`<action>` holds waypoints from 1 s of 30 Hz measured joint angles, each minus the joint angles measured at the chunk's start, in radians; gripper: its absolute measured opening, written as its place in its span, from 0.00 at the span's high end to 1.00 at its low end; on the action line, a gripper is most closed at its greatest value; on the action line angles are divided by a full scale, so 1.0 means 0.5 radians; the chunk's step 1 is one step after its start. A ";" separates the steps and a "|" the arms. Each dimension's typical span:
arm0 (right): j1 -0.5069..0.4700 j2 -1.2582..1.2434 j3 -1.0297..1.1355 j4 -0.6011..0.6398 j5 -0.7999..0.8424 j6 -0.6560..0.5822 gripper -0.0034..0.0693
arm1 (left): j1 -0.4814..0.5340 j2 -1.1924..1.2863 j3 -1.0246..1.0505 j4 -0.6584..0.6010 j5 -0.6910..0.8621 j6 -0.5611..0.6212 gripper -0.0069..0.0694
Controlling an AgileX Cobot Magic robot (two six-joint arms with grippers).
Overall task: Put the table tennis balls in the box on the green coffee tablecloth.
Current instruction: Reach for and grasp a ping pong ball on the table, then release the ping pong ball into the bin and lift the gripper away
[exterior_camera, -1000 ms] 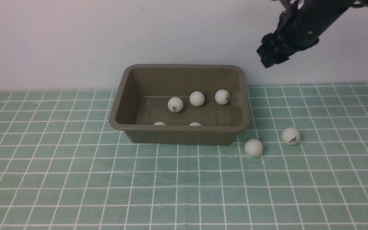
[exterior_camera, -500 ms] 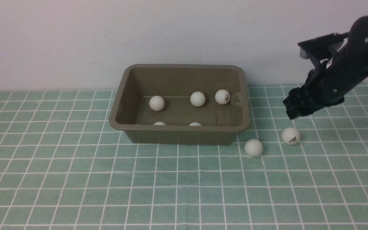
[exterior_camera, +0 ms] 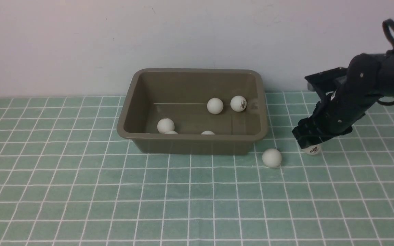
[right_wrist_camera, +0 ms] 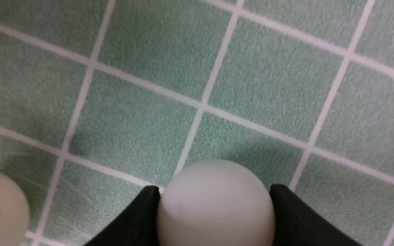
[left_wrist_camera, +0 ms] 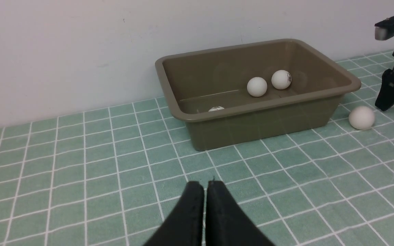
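- Well, in the front view five table tennis balls (exterior_camera: 214, 105) lay inside the box (exterior_camera: 128, 130), which stood toward the far edge of the green coffee tablecloth (exterior_camera: 80, 191). Two more lay outside, off the box's near right corner.
- The right gripper (exterior_camera: 308, 145) stood low over the printed ball (exterior_camera: 312, 149), the one nearer the cloth's right edge. The plain ball (exterior_camera: 271, 158) sat untouched, close by the box.
- By my reckoning most of the job was done, with this pickup and one more left, unless other balls hid behind the near wall.
- In the left wrist view the left gripper (left_wrist_camera: 205, 187) had its black fingers pressed together on nothing. The box looked like smooth olive-brown plastic, with rounded corners, a flared rim and sloping walls.
- In the right wrist view the matte white sphere sat clasped between two dark fingertips (right_wrist_camera: 142, 212), both against its sides. It rested on mottled teal cloth crossed by thin white grid lines.
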 joint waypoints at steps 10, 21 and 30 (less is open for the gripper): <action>0.022 -0.052 -0.718 0.074 0.442 0.000 0.45 | 0.000 0.000 0.000 0.000 0.000 0.014 0.91; 0.453 0.037 -1.007 0.251 0.483 -0.093 0.45 | 0.000 0.000 0.000 0.000 0.000 0.015 0.91; 0.617 0.233 -1.007 0.258 0.435 -0.152 0.45 | 0.000 0.000 0.000 0.000 0.001 0.015 0.91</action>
